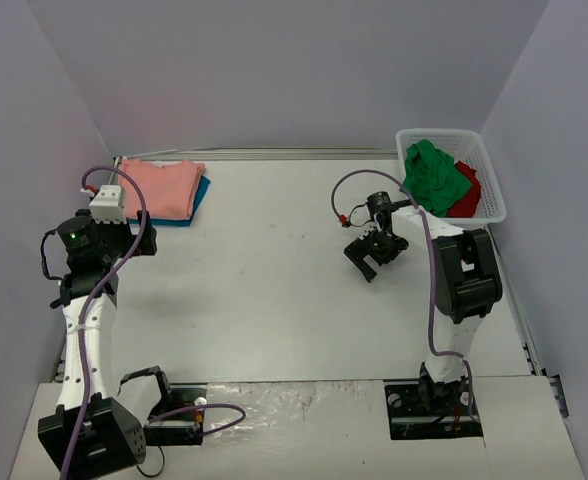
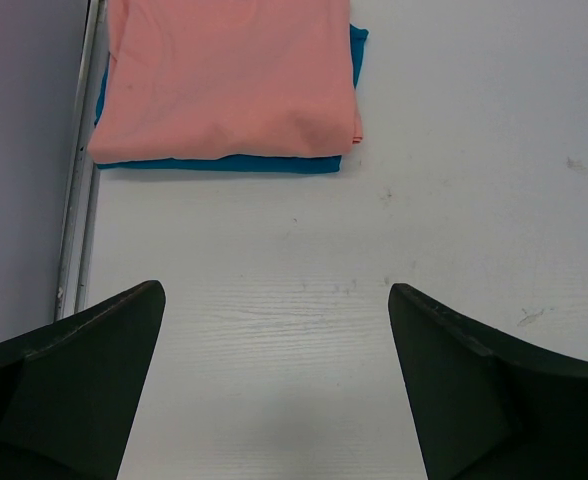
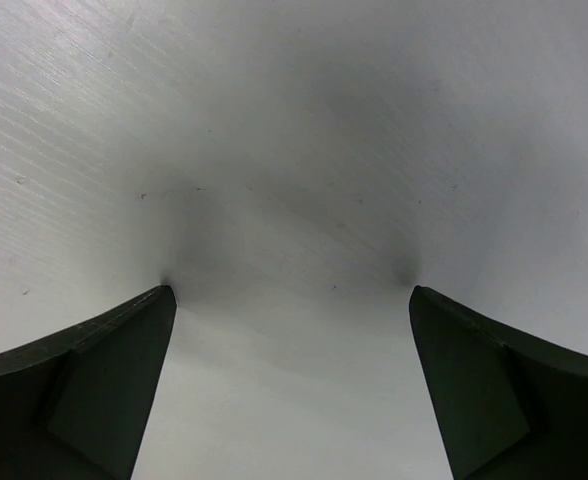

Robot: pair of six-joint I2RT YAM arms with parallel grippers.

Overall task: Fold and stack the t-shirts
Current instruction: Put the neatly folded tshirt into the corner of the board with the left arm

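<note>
A folded salmon-pink t-shirt (image 1: 159, 187) lies on a folded teal-blue t-shirt (image 1: 201, 197) at the table's far left. In the left wrist view the pink shirt (image 2: 229, 75) covers most of the teal one (image 2: 224, 163). My left gripper (image 1: 144, 235) is open and empty, just in front of this stack, its jaws wide apart over bare table (image 2: 276, 290). A crumpled green t-shirt (image 1: 434, 178) and a red t-shirt (image 1: 466, 195) lie in the basket. My right gripper (image 1: 369, 258) is open and empty, low over bare table (image 3: 289, 290), left of the basket.
The white mesh basket (image 1: 444, 133) stands at the far right corner. Grey walls close in the left, back and right sides. A metal rail (image 2: 77, 190) runs along the table's left edge beside the stack.
</note>
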